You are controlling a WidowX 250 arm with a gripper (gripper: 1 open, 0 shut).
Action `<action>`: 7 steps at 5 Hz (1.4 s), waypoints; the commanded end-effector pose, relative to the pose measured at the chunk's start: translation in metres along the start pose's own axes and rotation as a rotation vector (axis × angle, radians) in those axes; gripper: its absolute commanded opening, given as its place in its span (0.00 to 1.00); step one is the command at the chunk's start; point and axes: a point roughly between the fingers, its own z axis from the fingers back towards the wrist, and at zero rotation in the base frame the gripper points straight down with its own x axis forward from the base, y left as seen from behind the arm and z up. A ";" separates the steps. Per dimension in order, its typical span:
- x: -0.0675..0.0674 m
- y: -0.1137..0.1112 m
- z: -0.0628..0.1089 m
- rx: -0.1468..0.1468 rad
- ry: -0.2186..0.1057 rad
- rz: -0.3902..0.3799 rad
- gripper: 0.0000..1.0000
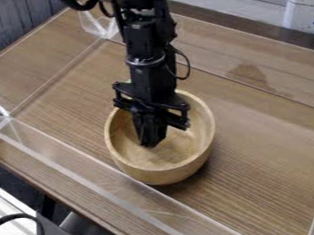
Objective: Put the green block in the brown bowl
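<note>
Wooden brown bowl [162, 152] surrounds the closed gripper [151, 139]; block hidden.

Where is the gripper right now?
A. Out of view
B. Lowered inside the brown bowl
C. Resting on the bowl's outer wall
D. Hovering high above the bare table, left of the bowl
B: the gripper points down with its fingertips below the rim of the brown bowl.
</note>
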 end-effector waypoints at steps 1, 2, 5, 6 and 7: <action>0.011 0.003 0.013 0.006 -0.050 0.002 0.00; 0.010 0.002 0.016 0.004 -0.049 0.004 1.00; 0.008 -0.003 0.096 0.006 -0.186 0.021 1.00; 0.006 -0.002 0.084 0.009 -0.173 0.019 0.00; 0.001 -0.003 0.070 0.017 -0.161 0.012 0.00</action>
